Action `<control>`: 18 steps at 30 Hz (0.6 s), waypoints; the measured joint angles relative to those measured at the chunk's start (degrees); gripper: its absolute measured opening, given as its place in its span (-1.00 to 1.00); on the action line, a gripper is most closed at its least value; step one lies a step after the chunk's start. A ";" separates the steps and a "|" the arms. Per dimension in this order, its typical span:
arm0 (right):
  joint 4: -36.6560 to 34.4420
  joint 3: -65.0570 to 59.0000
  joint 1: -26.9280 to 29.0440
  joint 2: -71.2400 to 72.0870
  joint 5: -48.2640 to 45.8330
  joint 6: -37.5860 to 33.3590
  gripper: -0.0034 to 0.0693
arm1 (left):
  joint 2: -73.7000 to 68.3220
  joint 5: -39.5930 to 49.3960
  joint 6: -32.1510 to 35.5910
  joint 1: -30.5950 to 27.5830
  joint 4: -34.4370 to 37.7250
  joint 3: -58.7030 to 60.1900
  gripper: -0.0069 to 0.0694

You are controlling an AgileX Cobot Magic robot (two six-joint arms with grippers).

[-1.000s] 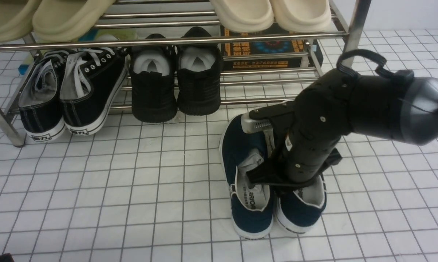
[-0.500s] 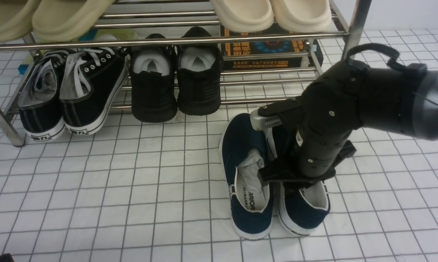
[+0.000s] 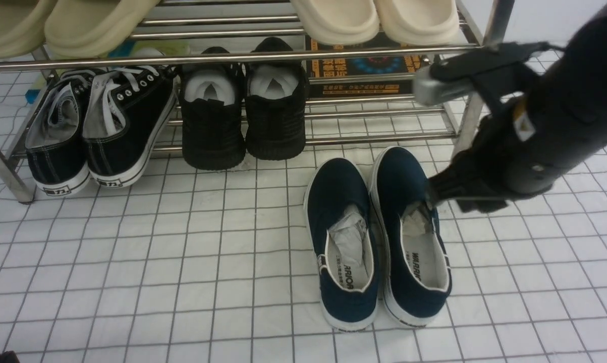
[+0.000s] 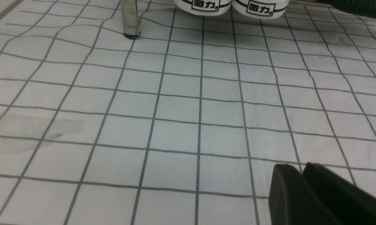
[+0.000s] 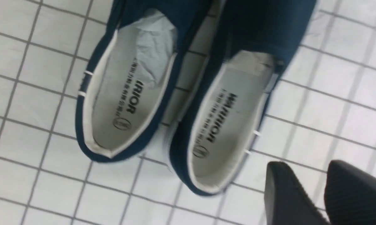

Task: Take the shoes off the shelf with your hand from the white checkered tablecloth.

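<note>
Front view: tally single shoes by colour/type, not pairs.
Navy slip-ons: 2
Black lace-up sneakers: 2
All-black shoes: 2
Beige slippers: 4
Total: 10

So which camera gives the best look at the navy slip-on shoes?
The front view: both navy shoes show nearly whole, side by side on the tablecloth. The right wrist view crops their toes and is blurred. The left wrist view doesn't clearly show them.
</note>
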State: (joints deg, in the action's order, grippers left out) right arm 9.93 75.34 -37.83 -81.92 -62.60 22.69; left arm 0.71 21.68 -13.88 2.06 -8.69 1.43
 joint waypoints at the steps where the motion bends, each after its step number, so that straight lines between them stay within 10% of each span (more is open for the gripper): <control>1: 0.69 0.00 0.00 2.34 -1.64 -0.20 -0.40 | 0.00 0.00 0.00 0.00 0.00 0.00 -0.58; 12: 3.49 -4.59 0.00 26.63 -4.95 -0.74 -0.95 | 0.00 0.00 0.00 0.00 0.00 0.00 -0.58; 18: 3.88 -26.16 0.05 46.06 19.98 -0.68 -0.95 | 0.00 0.00 0.00 0.00 0.00 0.00 -0.58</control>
State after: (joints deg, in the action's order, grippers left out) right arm 13.80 49.19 -37.79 -35.86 -42.62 22.00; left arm 0.71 21.68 -13.88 2.06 -8.69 1.43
